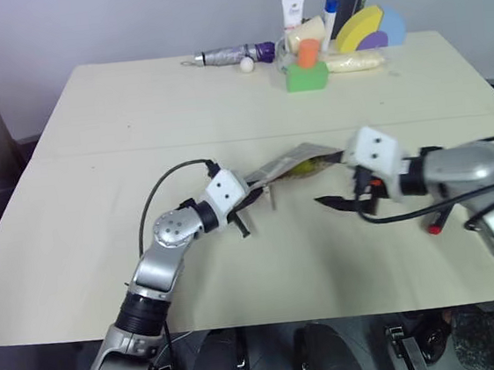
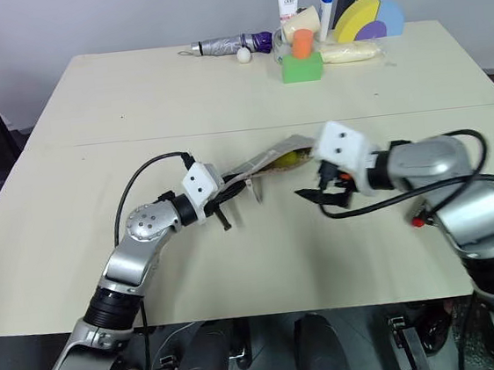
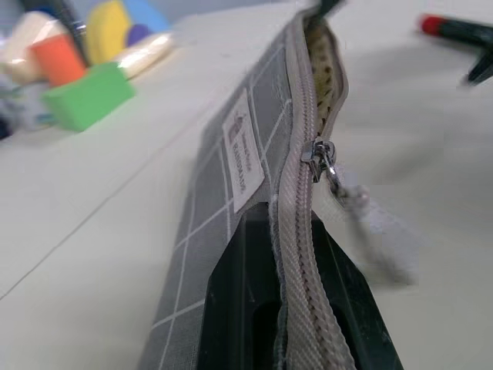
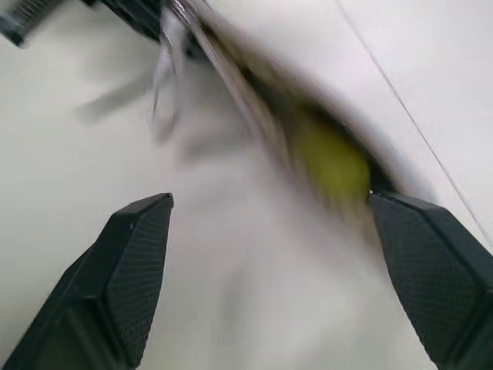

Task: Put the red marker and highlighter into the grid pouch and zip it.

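The grid pouch (image 1: 293,164) is held up off the bench (image 1: 221,108) near its middle, slanting between the two arms with its zipper edge toward the near side of the bench. The left pincer (image 1: 247,204) is pressed together on the pouch's left end; in the left wrist view its black fingers (image 3: 231,308) clamp the fabric on either side of the zipper, just behind the zipper pull (image 3: 322,158) and its dangling strap. Beyond the pull the mouth of the pouch gapes, and something yellow, apparently the highlighter (image 2: 287,159), shows inside the open end.

The right pincer (image 1: 344,199) hangs just beside that open right end, a little lower than it, with its fingers (image 4: 131,262) spread wide and nothing between them; the right wrist view looks past them at the pouch's mouth and the yellow inside.

The red marker (image 3: 454,29) lies on the bench beyond the pouch, in the left wrist view, apart from both pincers. A cluster of coloured blocks (image 1: 305,68) and bottles sits at the far edge.
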Available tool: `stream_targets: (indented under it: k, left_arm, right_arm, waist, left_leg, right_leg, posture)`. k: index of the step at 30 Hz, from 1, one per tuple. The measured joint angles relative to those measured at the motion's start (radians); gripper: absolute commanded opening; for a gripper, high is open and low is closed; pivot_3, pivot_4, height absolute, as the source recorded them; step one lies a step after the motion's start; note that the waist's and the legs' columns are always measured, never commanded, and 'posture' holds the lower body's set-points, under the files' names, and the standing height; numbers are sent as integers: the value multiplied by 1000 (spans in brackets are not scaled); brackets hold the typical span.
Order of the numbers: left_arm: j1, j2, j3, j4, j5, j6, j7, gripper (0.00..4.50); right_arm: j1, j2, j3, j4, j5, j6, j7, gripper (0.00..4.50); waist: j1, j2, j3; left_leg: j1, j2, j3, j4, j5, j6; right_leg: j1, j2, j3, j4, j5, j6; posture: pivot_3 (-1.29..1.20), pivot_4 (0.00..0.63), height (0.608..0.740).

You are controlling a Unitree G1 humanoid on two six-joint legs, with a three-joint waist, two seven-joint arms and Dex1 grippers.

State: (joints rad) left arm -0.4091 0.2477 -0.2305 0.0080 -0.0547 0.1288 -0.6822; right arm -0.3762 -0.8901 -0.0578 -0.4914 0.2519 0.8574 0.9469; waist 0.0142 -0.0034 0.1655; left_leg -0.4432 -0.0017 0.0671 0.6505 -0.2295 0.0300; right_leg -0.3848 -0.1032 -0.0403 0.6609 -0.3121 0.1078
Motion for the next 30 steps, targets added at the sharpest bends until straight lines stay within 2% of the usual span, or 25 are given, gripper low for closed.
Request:
stream_targets:
  k: [7,10,15,20,23,29,30]
  left_arm:
    - [-65,-64,3,122,2,-2,31,0]
    - [-104,-88,-12,190,4,-41,22,0]
    - [-131,-112,-41,267,17,-122,-12,0]
    - [-150,-133,-61,297,24,-165,-34,0]
    - [-150,-134,-62,304,24,-177,-34,0]
    - [-150,-133,-61,304,25,-182,-20,0]
    - [-150,-133,-61,304,25,-182,-16,0]
  right_arm:
    - [174,25,-297,-14,5,255,-191,4321]
    - [214,137,-448,-18,-24,416,-322,4321]
    - [248,292,-509,-54,-88,554,-512,4321]
    - [216,433,-558,-61,-151,601,-667,4321]
    - [199,498,-585,-48,-154,605,-708,3493]
    - [162,519,-593,8,-149,599,-736,319]
    - [155,514,-592,17,-149,598,-737,249]
  waist:
    - [0,0,0]
    - [2,0,-1]
    - [-3,1,-1]
    - [-2,1,-1]
    - [-2,1,-1]
    - [-2,1,-1]
    - [-2,1,-1]
  left_leg:
    - [0,0,0,1,0,0]
    - [0,0,0,0,0,0]
    - [0,0,0,-1,0,0]
    - [0,-1,1,0,0,0]
    - [0,-1,1,0,0,0]
    - [0,-1,1,0,0,0]
    - [0,-1,1,0,0,0]
  right_leg:
    - [0,0,0,0,0,0]
    - [1,0,0,0,0,0]
    - [-1,1,0,1,0,0]
    - [-2,1,1,1,0,0]
    - [-2,2,1,2,0,0]
    - [-2,2,1,2,0,0]
    - [-2,3,1,2,0,0]
  posture:
    - [0,150,740]
    - [0,150,740]
    - [0,150,740]
    - [0,150,740]
    - [0,150,740]
    - [0,150,740]
    - [0,150,740]
